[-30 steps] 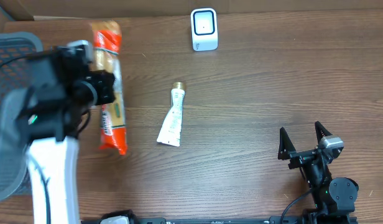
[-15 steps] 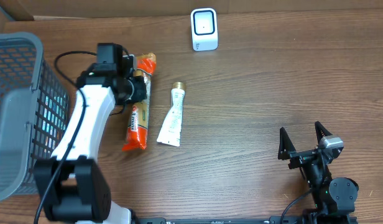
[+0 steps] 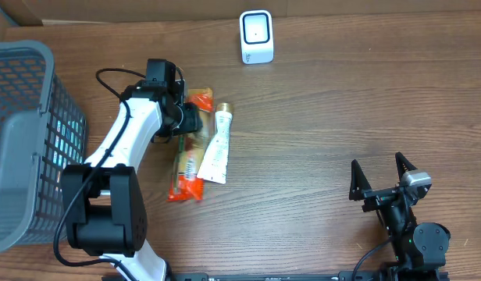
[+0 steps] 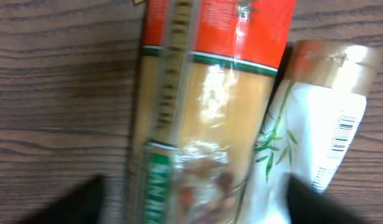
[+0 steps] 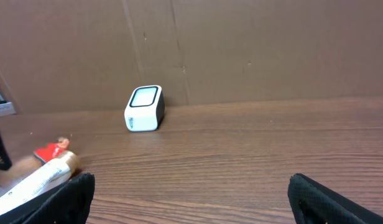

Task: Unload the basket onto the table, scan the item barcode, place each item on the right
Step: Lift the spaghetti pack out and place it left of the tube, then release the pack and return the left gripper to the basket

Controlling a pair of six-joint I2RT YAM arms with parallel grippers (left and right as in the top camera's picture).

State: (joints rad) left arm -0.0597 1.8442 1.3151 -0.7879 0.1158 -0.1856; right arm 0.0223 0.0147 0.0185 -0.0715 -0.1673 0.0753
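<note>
Wooden table (image 3: 318, 117) seen from above. Grey mesh basket (image 3: 22, 133) at 9 o'clock. From 7 o'clock, left arm (image 3: 123, 148) reaching toward centre, left gripper (image 3: 186, 121) spread wide above a red-and-orange pasta packet (image 3: 187, 160) and holding nothing; blurred fingers (image 4: 79, 199) either side of the wrapper in the wrist view. Packet flat just left of centre, lying 12 to 6, touching a white tube (image 3: 215, 147) on its 3 o'clock side. White scanner (image 3: 256, 36) at 12 o'clock, well apart. Right gripper (image 3: 377, 168) parked at 5 o'clock, fully spread, empty.

Probably between grasps: locate the packet's barcode first, regrip clear of the tube, then turn that face toward the scanner window.

Against a second ago: packet no longer clamped near 10 o'clock, now down beside the tube; left gripper gone from shut to spread; right gripper unchanged.
</note>
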